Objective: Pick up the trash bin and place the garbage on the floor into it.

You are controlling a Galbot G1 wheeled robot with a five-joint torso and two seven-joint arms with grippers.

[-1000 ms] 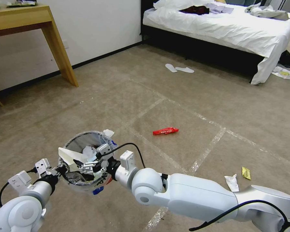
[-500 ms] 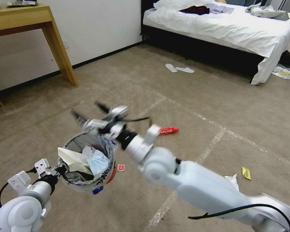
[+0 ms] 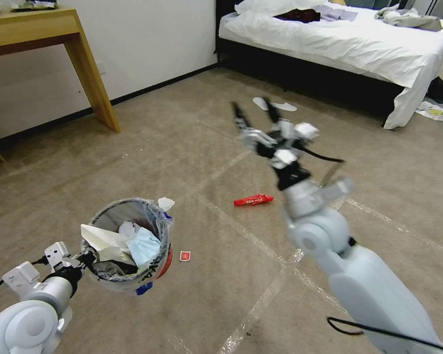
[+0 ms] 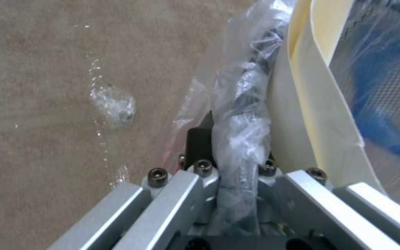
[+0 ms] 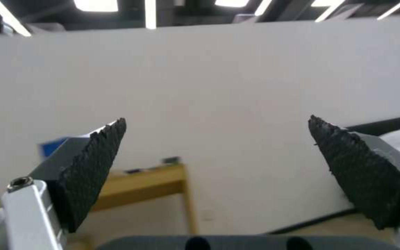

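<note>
My left gripper [image 3: 89, 257] is clamped on the near rim of the trash bin [image 3: 133, 223], holding it tilted just above the floor [image 3: 192, 147]; from my left wrist the jaws pinch the bag-wrapped rim [image 4: 241, 139] between them. Inside the bin sit crumpled white paper [image 3: 101, 238] and a pale blue face mask [image 3: 143, 246]. My right gripper [image 3: 257, 114] is raised high over the carpet, well apart from the bin, its 2 jaws spread wide with nothing between them; from my right wrist they point toward the white wall [image 5: 218, 86] and a wooden desk [image 5: 144, 184]. On the floor, a red wrapper [image 3: 252, 199] lies beyond the bin between my 2 arms, a small red piece [image 3: 184, 255] lies just beside the bin, and a white scrap [image 3: 166, 203], possibly tissue, lies at the bin's far edge. A bed [image 3: 339, 39] stands against the far wall, with 2 white slippers [image 3: 273, 104] on the carpet before it.
</note>
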